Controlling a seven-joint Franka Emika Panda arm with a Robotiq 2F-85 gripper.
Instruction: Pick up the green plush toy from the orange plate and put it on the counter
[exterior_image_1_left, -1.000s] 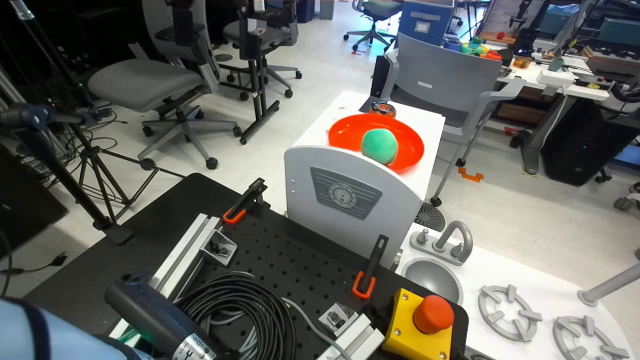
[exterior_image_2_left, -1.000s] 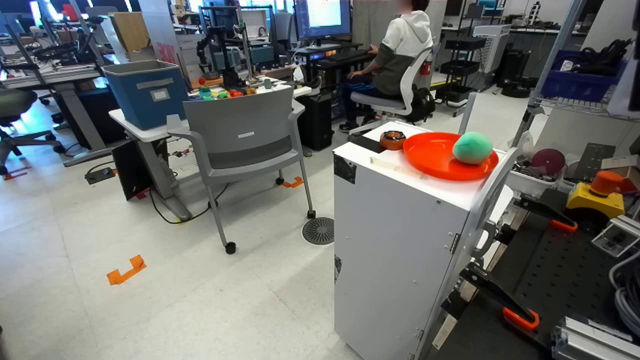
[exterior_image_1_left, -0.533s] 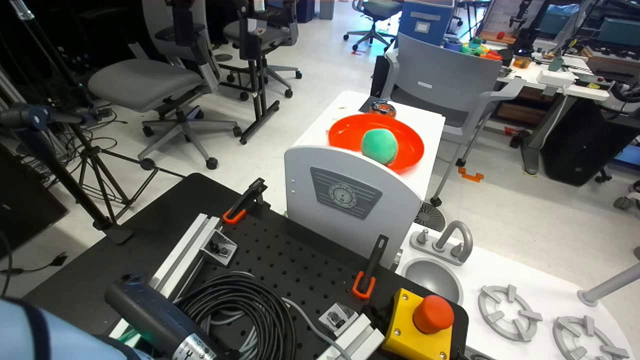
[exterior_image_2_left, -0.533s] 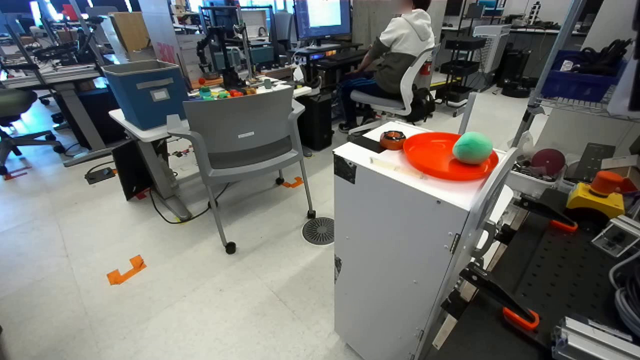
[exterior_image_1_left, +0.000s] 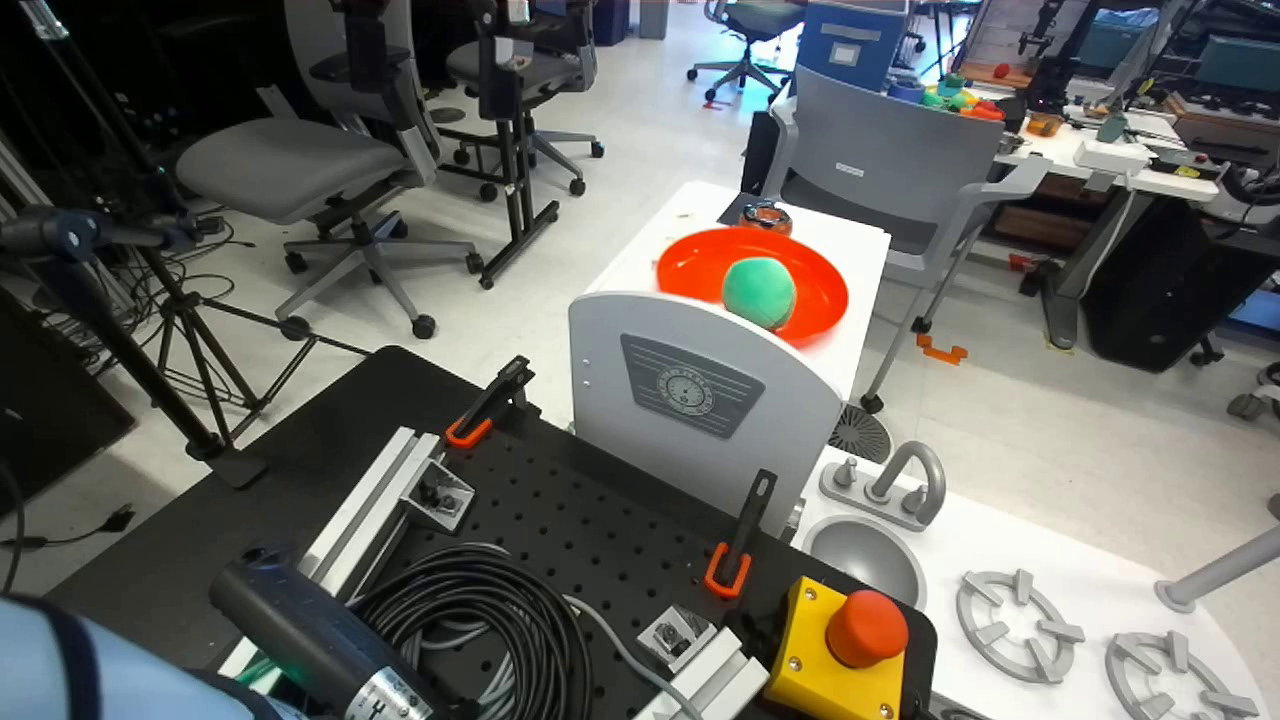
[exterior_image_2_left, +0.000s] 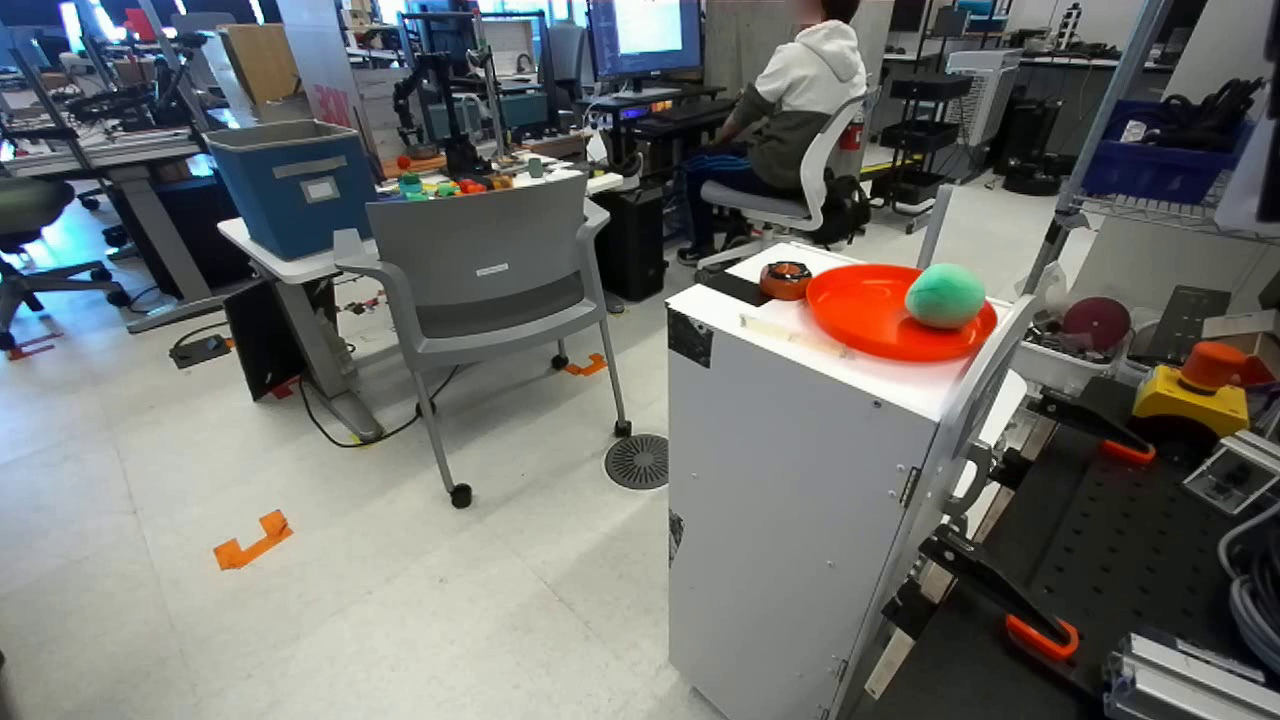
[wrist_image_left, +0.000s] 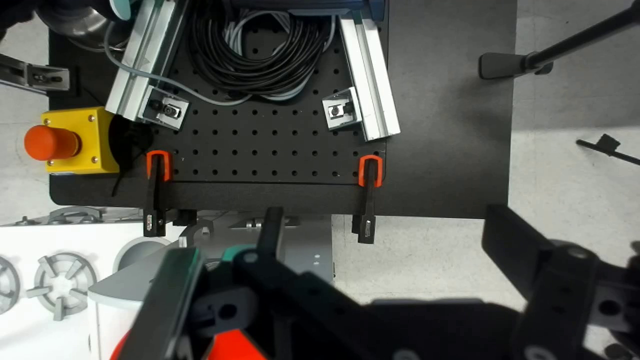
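Jaws of our black gripper (wrist_image_left: 370, 230) stand wide apart, holding nothing; the round teal-green plush toy (exterior_image_1_left: 759, 292) sits on the round bright-orange plate (exterior_image_1_left: 702, 262); we judge this the approach, next needing alignment above the toy, then descent

A grey chair (exterior_image_2_left: 480, 240) (wheeled) near a blue bin (exterior_image_2_left: 290, 205).
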